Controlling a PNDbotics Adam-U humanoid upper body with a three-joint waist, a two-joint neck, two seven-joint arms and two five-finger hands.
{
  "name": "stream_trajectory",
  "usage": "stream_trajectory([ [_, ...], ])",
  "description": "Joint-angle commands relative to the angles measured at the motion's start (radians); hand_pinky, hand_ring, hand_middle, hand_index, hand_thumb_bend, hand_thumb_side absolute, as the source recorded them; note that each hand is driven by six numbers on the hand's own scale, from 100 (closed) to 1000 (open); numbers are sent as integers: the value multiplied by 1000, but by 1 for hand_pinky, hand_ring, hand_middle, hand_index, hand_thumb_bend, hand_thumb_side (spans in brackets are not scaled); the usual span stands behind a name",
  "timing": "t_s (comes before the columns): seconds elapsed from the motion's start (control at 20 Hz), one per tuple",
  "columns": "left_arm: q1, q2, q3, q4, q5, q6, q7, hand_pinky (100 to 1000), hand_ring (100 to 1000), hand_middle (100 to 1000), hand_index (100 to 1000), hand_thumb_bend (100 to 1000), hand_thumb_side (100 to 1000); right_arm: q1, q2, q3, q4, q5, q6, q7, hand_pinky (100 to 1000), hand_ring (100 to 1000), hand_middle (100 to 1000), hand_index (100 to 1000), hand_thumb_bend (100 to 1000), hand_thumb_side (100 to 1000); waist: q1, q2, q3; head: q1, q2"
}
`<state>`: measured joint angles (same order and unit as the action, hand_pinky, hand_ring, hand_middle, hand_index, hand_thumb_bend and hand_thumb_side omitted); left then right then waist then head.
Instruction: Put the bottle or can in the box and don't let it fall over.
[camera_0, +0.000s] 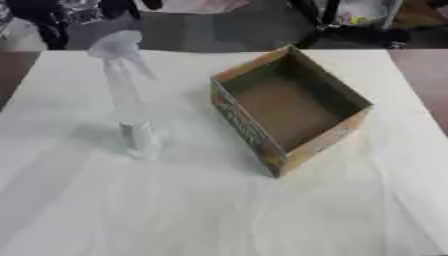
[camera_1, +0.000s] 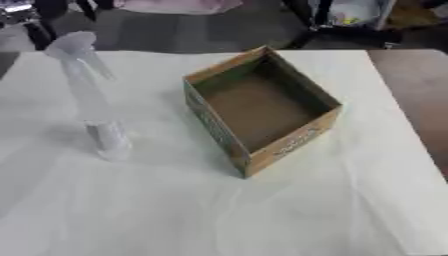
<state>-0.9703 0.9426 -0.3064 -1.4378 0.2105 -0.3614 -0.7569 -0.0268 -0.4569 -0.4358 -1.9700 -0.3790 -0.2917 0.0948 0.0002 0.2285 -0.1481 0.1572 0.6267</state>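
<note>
No text we can read anywhere, printed green and orange markings on the outer walls of the cardboard box (camera_0: 248, 131), too blurred for us to decipher

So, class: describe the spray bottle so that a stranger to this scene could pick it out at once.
Start at the white-covered table, then find the open brown cardboard box near its middle. Left of the box, apart from it, stands the tall, pale translucent plastic spray bottle. It is the only upright, see-through thing there, topped by a trigger nozzle.

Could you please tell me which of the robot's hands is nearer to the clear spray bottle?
The left hand: it shows just above the bottle's top in both views. The spray bottle stands upright left of the open cardboard box.
</note>
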Motion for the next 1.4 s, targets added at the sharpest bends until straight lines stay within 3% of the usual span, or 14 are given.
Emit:
stream_trajectory([
  [0.05,-30,8,0,13,-12,-165,-150,728,850,782,930,100,844,-9,-27,-3,-9,-6,-1,6,723,1000,919,984,100,315,1,-10,-2,2,-12],
  [0.4,-25,19,16,8,28,-166,-150,750,889,799,946,100,887,-12,-25,-2,-3,-5,0,11,723,1000,919,984,100,317,1,-6,-2,-6,-5],
  [0.5,-26,23,31,3,52,-174,-150,792,921,805,950,130,845,-14,-23,-3,-1,-5,1,12,723,1000,919,984,100,320,0,-5,-1,-6,-5],
  [0.65,-15,31,24,-11,69,-205,-150,838,943,794,945,246,779,-14,-22,-2,1,-5,2,15,723,1000,918,984,100,320,0,-4,-1,-5,-8],
  [0.9,-2,42,28,-18,90,-236,-150,847,950,791,935,293,755,-14,-19,-3,3,-6,2,17,724,1000,917,985,100,325,0,-2,-1,-9,-6],
  [1.4,18,56,27,0,-5,-293,-150,860,947,792,926,345,573,-14,-12,-6,5,-6,4,19,724,1000,918,984,100,331,0,1,-3,-10,-8],
])
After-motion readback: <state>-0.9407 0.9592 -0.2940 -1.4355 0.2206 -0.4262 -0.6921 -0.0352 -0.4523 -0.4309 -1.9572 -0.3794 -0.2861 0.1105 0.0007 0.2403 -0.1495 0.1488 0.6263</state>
